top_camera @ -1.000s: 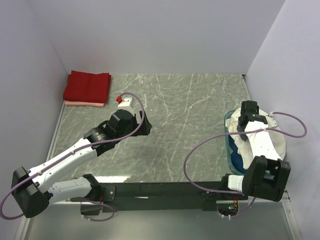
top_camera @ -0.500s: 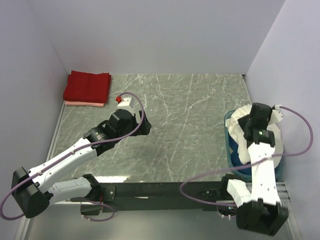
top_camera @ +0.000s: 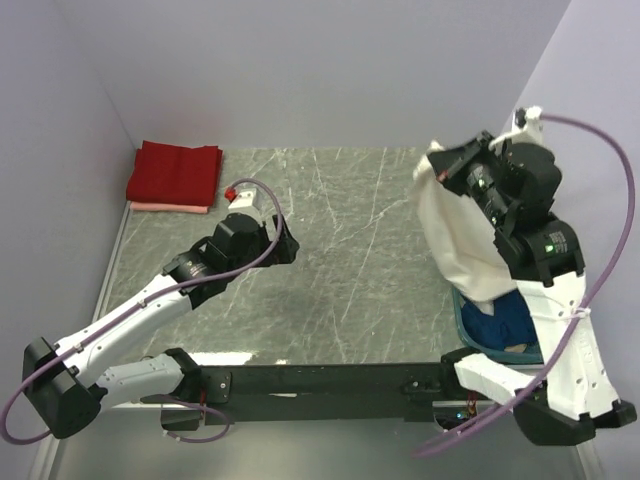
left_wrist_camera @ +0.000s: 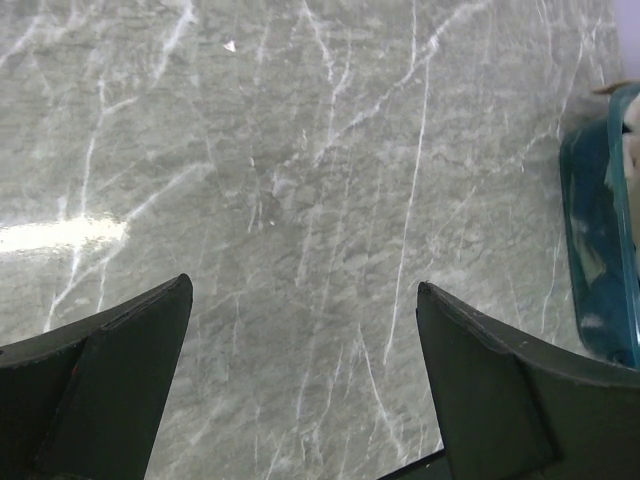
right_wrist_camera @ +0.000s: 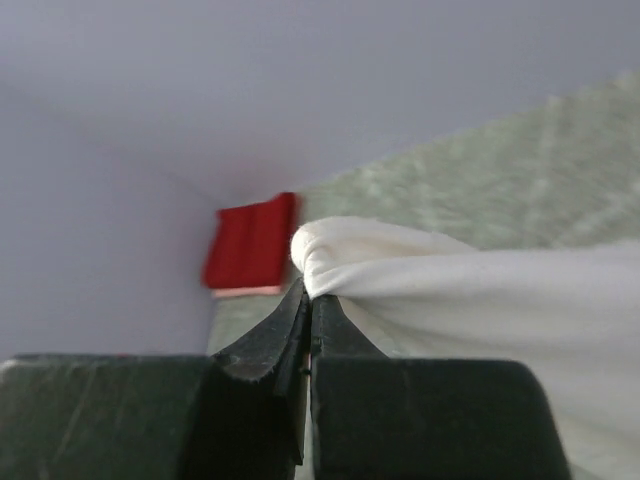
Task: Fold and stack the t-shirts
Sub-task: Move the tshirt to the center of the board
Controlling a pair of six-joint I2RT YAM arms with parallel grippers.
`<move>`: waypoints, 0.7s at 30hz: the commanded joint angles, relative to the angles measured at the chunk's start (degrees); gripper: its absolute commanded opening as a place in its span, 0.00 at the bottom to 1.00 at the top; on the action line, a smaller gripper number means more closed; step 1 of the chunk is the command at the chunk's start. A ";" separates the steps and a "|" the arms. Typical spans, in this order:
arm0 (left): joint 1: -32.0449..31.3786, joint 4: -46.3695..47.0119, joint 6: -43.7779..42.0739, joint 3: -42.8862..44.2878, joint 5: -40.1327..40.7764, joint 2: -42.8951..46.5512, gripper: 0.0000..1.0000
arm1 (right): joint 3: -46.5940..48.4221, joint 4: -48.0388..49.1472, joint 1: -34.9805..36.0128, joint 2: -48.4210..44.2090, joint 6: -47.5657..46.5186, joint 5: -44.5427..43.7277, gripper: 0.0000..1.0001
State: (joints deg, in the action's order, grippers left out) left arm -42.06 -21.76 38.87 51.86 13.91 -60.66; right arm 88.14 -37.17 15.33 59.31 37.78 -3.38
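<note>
My right gripper [top_camera: 435,170] [right_wrist_camera: 308,292] is raised high over the table's right side, shut on a bunched edge of the cream-white t-shirt [top_camera: 455,235] [right_wrist_camera: 450,285]. The shirt hangs down from it toward the teal basket [top_camera: 462,322]. A dark blue t-shirt [top_camera: 500,322] lies in the basket. At the far left corner a folded red t-shirt [top_camera: 175,172] [right_wrist_camera: 250,240] rests on a folded pale pink one [top_camera: 168,207]. My left gripper [top_camera: 287,247] [left_wrist_camera: 303,282] hovers open over bare marble, nothing between its fingers.
The grey marble table [top_camera: 350,260] is walled on the left, back and right. The basket [left_wrist_camera: 600,230] stands at the right edge, close to the right arm's base. A black rail [top_camera: 330,380] runs along the near edge between the arm bases.
The right gripper shut on the cream-white shirt in the basket and lifted it high up and toward the left. The left arm barely shifted.
</note>
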 commanded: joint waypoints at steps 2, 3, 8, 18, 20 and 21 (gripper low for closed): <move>3.55 1.11 2.70 2.11 -1.60 2.74 0.99 | 15.90 1.22 8.65 7.38 -2.97 3.20 0.00; 4.52 1.10 3.66 1.94 -2.04 3.53 0.99 | 21.41 1.13 10.49 8.97 -3.32 5.46 0.00; 9.71 1.72 6.12 -0.08 -3.98 7.22 1.00 | 39.18 -2.46 20.95 21.88 -5.25 8.03 0.00; 12.36 -0.83 6.92 -2.46 -1.61 13.11 0.99 | 40.49 2.09 26.86 27.10 -5.96 7.70 0.00; 12.44 -1.00 7.18 -3.25 -1.52 13.20 0.99 | 34.86 3.15 24.85 26.65 -5.88 7.07 0.00; 12.44 -1.09 7.27 -3.60 -1.43 13.12 0.99 | 32.91 3.42 23.62 26.39 -5.61 7.94 0.00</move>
State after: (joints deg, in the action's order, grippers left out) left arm -29.95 -22.20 45.15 49.50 11.88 -47.88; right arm 125.56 -38.72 41.34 87.79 33.06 5.10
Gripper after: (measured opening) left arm 0.995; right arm 0.010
